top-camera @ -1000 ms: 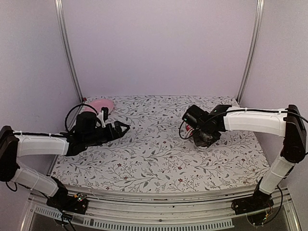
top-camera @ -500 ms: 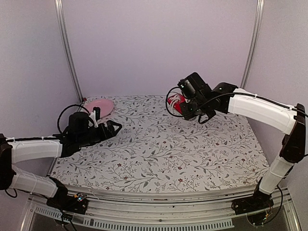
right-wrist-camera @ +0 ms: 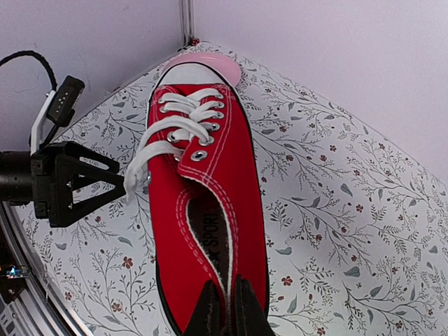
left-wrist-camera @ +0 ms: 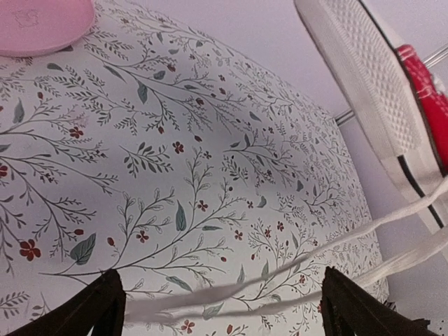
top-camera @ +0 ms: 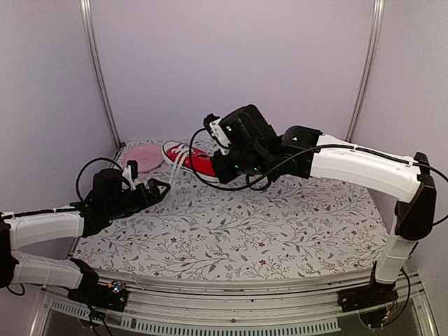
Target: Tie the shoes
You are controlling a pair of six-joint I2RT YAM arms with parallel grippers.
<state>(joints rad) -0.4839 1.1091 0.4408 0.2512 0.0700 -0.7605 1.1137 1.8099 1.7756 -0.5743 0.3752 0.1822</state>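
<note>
Red sneaker (right-wrist-camera: 203, 203): held clear of the table (top-camera: 280, 224), toe toward the pink plate (top-camera: 143, 155), heel rim clamped in the closed right pincer (right-wrist-camera: 225, 302). White laces (left-wrist-camera: 294, 269): trailing loose between the wide-spread fingers of the left pincer (top-camera: 159, 190), ungripped.

Red sneaker (right-wrist-camera: 241, 161), white laces (right-wrist-camera: 183, 115), floral tablecloth (top-camera: 245, 231)
</note>
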